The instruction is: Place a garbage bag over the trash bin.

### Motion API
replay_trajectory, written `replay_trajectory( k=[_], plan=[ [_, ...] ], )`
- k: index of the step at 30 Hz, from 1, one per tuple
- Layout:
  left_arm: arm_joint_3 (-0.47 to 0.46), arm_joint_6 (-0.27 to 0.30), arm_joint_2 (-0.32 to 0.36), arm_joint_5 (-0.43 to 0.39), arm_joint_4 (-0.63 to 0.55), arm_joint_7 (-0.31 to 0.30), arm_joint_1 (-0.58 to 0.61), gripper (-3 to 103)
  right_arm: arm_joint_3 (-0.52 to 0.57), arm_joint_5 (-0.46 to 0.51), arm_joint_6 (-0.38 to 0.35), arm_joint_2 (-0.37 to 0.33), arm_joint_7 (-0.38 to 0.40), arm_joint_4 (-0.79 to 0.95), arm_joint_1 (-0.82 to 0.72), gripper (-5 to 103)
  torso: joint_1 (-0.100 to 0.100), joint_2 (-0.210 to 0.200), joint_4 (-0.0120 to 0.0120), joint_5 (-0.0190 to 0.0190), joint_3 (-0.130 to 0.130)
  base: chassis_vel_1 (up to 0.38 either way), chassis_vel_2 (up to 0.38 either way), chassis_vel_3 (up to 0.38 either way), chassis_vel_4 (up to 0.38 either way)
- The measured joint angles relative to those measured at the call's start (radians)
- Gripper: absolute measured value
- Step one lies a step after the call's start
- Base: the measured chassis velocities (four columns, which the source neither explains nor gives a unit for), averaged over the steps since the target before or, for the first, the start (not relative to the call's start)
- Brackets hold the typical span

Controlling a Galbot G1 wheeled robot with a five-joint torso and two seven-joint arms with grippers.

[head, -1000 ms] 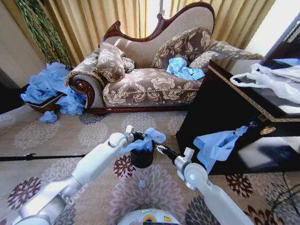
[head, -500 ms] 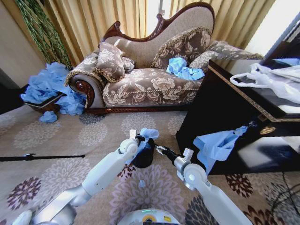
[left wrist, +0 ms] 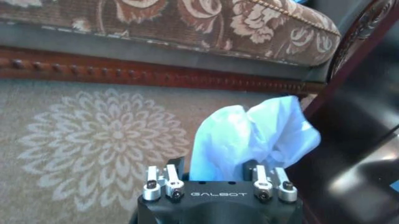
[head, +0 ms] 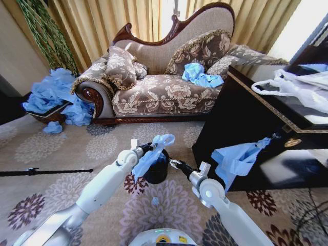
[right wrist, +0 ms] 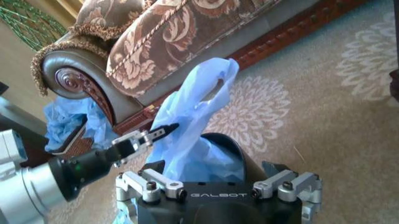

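Light-blue garbage bag [head: 151, 151] hangs bunched over the black trash bin [head: 157, 171] on the carpet, loose between the opening left gripper [head: 145, 149] jaws. Right gripper [head: 171, 163] nearby, grip unclear. Unopened, the film could slip off the rim.

Open carpet [head: 66, 154] lies clear across the left and lower frame. The black cabinet [head: 241, 128] walls off the right side, just beside the trash bin [head: 156, 171]. The sofa [head: 164, 92] blocks the upper centre, with bare floor between.
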Motion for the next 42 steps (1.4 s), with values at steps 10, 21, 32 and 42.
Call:
replay_trajectory(
  k=[10, 21, 32, 42],
  plan=[
    [-0.016, -0.017, -0.002, -0.022, 0.019, -0.003, 0.018, 97, -0.038, -0.009, 0.038, 0.051, -0.088, -0.079, 0.049, 100, 0.0, 0.0, 0.0, 0.0001, 0.0, 0.0, 0.0, 0.0, 0.0],
    [-0.012, -0.031, -0.011, -0.019, 0.028, -0.04, 0.019, 76, -0.122, -0.017, 0.06, 0.095, -0.102, -0.116, 0.085, 100, 0.0, 0.0, -0.0001, 0.0, 0.0, 0.0, 0.0, 0.0, 0.0],
    [-0.01, -0.036, -0.005, -0.019, 0.014, -0.068, 0.019, 33, -0.167, -0.034, 0.069, 0.15, -0.063, -0.188, 0.136, 100, 0.0, 0.0, 0.0, 0.0001, 0.0, 0.0, 0.0, 0.0, 0.0],
    [-0.014, -0.037, 0.002, -0.02, -0.013, -0.081, 0.028, 1, -0.199, -0.031, 0.073, 0.187, 0.033, -0.237, 0.184, 100, 0.0, 0.0, 0.0001, 0.0001, 0.0, 0.0, 0.0, 0.0, 0.0]
  ],
)
